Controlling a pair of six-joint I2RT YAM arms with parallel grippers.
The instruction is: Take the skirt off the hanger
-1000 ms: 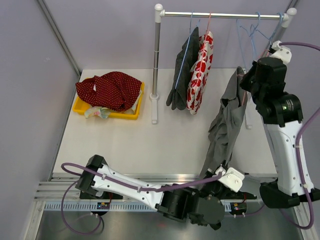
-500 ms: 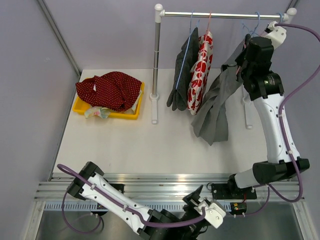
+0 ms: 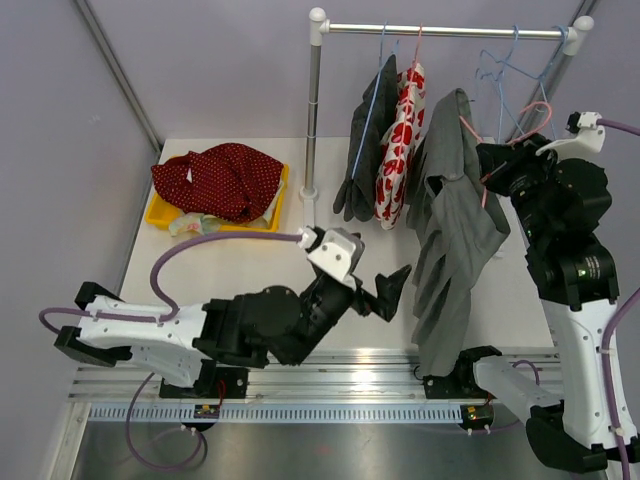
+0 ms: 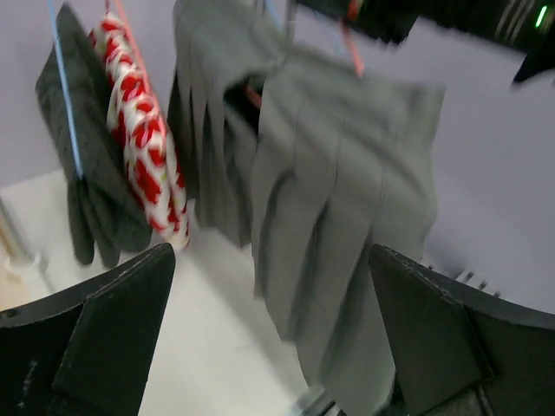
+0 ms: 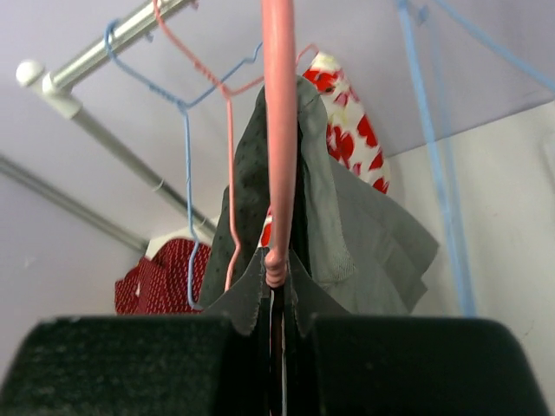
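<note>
Two-armed scene beneath a silver metal clothes rail (image 3: 440, 31). Hanging below the rail's right half, seemingly off the bar: grey pleated fabric skirt (image 3: 452, 225) draped over a thin pink wire hanger (image 5: 279, 130). Pinched shut on that hanger, no cloth trapped: right gripper (image 5: 276, 322). Spread wide and empty, well below the rail's middle, not touching cloth: left gripper (image 3: 388, 292). Likely light, limp, slippery on wire; best seized at a lower pleat or hem, then drawn down and away from the rail.
</note>
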